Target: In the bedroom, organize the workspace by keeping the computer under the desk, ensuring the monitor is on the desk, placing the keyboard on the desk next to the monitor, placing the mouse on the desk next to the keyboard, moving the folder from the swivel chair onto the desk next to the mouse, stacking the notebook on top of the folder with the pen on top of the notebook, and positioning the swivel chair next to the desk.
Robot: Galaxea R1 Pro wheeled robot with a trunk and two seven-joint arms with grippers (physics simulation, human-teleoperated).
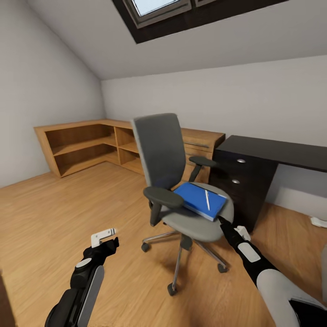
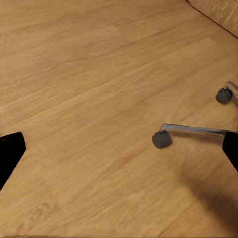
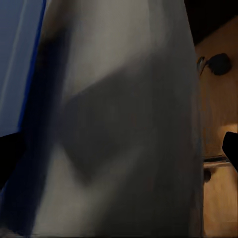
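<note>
The grey swivel chair stands mid-room on the wooden floor, left of the black desk. On its seat lies the blue folder, and the pale pen rests on top of it. My right gripper is open, with its tips at the seat's front edge just below the folder's corner. Close up in the right wrist view I see the grey seat and a strip of the folder. My left gripper hangs open and empty over the floor, left of the chair base. The computer, monitor, keyboard, mouse and notebook are out of view.
The desk's black drawer unit stands right behind the chair. A low wooden shelf unit runs along the far left corner. A small white object lies on the floor under the desk. Open floor spreads to the left.
</note>
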